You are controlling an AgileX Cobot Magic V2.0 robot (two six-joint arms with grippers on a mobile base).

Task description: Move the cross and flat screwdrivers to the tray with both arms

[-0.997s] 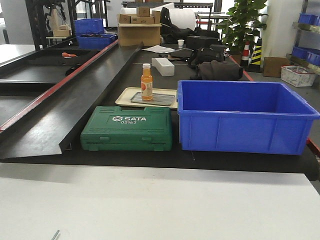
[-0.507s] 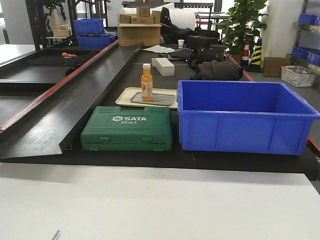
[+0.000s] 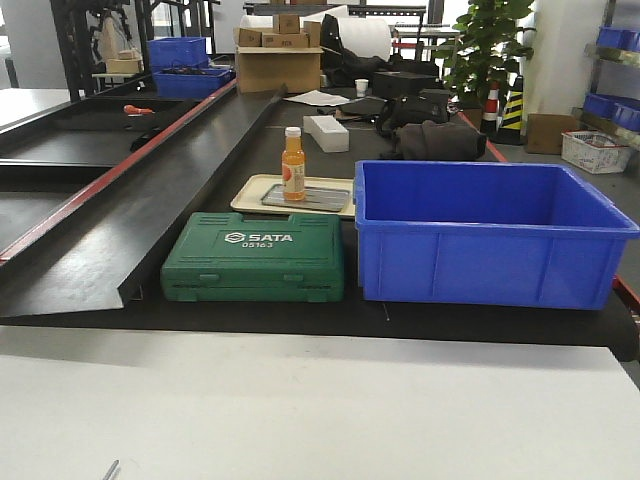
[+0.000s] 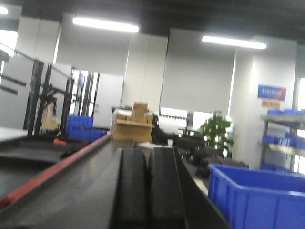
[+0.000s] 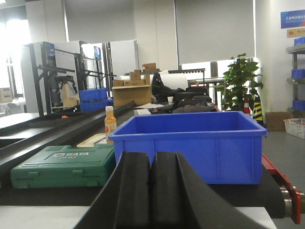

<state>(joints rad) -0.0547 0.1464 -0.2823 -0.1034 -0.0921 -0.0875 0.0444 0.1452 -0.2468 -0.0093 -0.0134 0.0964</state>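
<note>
Neither screwdriver shows in any view, and the tray is out of view too. A thin silver sliver [image 3: 110, 468] pokes in at the bottom left edge of the white table; I cannot tell what it is. My left gripper [image 4: 148, 155] fills the bottom of the left wrist view, its two black fingers pressed together with nothing between them, pointing level over the black ramp. My right gripper [image 5: 151, 160] is also shut and empty, held above the white table's near edge and facing the blue bin. Neither arm appears in the front view.
A green SATA tool case [image 3: 254, 257] and a deep blue bin [image 3: 490, 235] stand side by side on the black belt. Behind them a small beige tray [image 3: 250, 190] holds an orange bottle [image 3: 292, 164] and a flat grey metal piece [image 3: 318, 198]. A black ramp [image 3: 130, 210] slopes along the left.
</note>
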